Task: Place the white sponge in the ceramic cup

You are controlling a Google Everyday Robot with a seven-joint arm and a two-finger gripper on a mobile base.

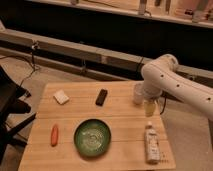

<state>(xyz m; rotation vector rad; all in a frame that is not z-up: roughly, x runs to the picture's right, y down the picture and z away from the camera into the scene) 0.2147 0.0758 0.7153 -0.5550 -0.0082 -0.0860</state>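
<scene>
The white sponge (61,96) lies flat at the far left of the wooden table (120,120). The ceramic cup (138,93) stands upright at the far right of the table, partly hidden by my arm. My gripper (149,107) hangs just right of and in front of the cup, well above the table's right side. It is far from the sponge and nothing shows in it.
A black bar (101,96) lies between sponge and cup. A green bowl (92,136) sits front centre, with an orange carrot-like item (54,134) to its left. A white labelled bottle (152,144) lies at the front right. A dark chair (10,107) stands left of the table.
</scene>
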